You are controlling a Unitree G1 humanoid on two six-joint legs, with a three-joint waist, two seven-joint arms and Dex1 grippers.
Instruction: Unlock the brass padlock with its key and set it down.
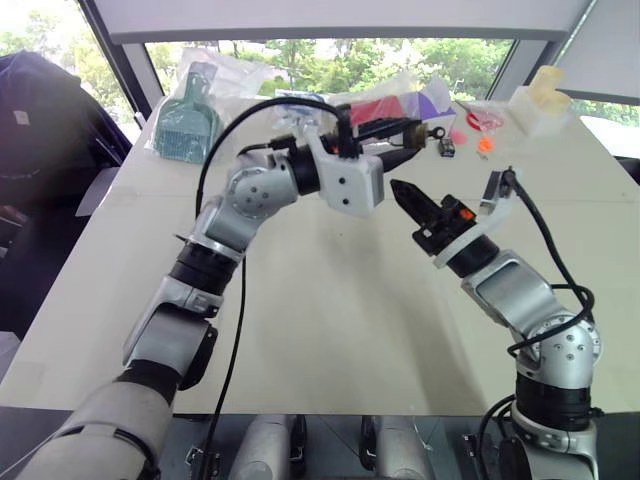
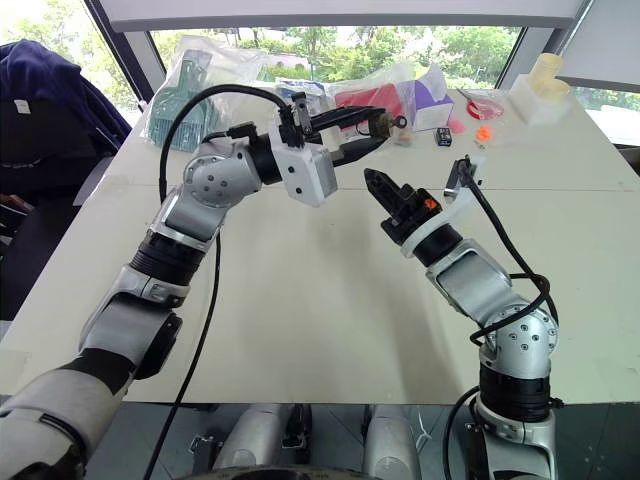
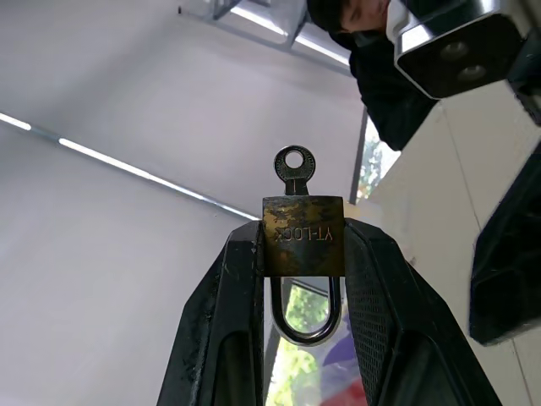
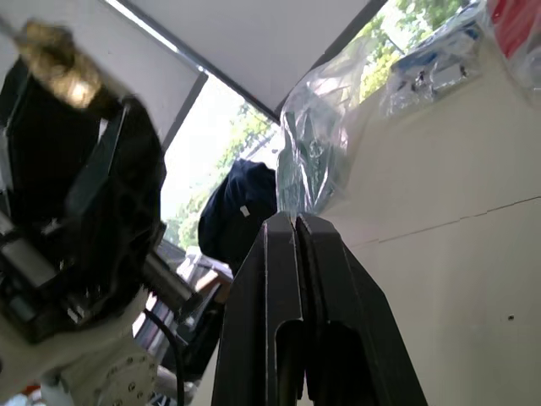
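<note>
My left gripper is raised over the table and shut on the brass padlock, which sits squeezed between its two fingertips. The silvery shackle points back toward the wrist. A small key sticks out of the lock's outer end. In the head views the padlock and its key hang at the tip of the left gripper. My right gripper is shut with nothing in it, just below the padlock and pointing up toward it. The right wrist view shows its fingers pressed together and the padlock as a gold blur.
The far side of the beige table holds clear plastic bags, one with a green brush, red and purple packets, a small black-and-red item, orange bits and a white object. A dark jacket hangs at the left.
</note>
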